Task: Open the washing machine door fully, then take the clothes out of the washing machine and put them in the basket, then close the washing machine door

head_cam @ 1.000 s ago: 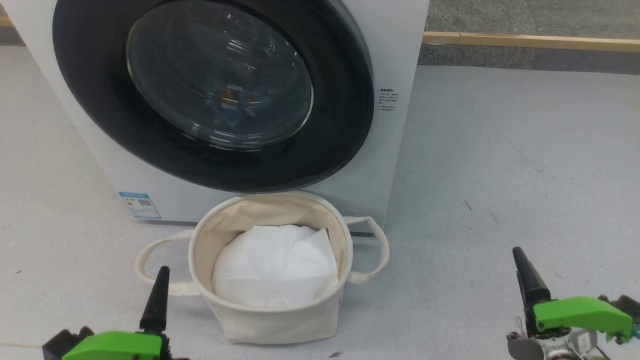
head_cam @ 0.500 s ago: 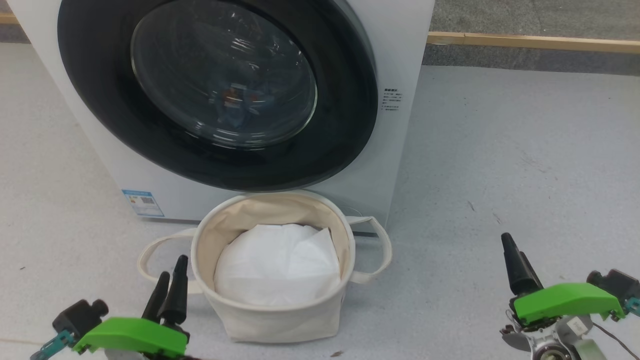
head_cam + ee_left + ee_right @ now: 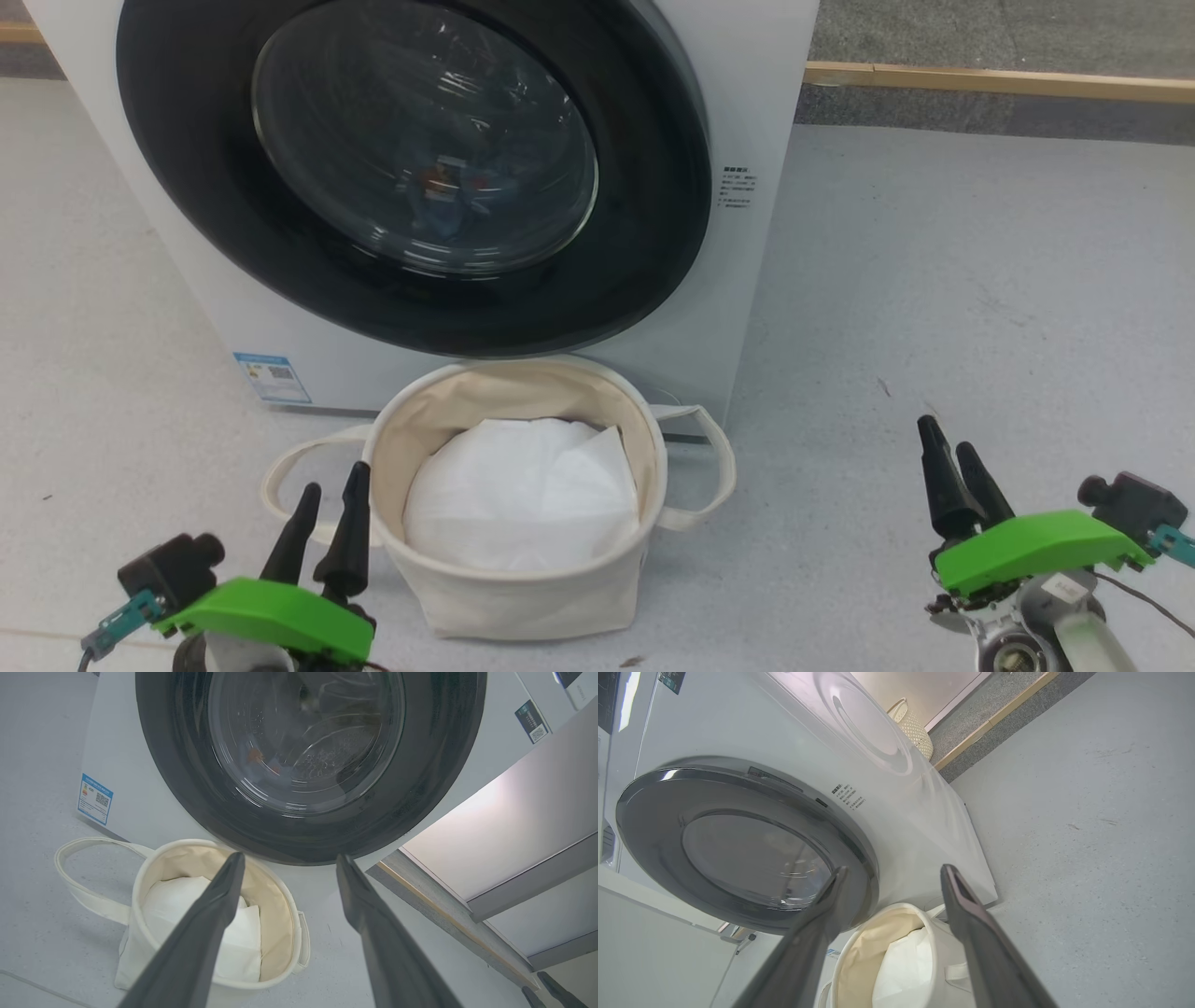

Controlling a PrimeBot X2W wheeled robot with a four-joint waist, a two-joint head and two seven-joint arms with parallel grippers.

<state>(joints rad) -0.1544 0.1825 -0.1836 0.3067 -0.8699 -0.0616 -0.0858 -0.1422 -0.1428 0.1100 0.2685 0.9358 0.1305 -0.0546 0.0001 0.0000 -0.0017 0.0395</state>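
**A:** Hovering low over the floor [image 3: 943, 280], the left tool [image 3: 334, 478] has its two dark fingers spread, with nothing between them.

**B:** And the right tool [image 3: 945, 434]?

**A:** Spread too, and empty, well apart from everything else.

**B:** Where is the basket [image 3: 523, 597]?

**A:** On the floor just beside the left tool, close in front of the washing machine [image 3: 761, 93]. A white liner [image 3: 523, 495] lies in it.

**B:** The door?

**A:** The washing machine door [image 3: 653, 233] sits closed against the front. The clothes [image 3: 448, 191] show dimly through its glass, inside the drum.
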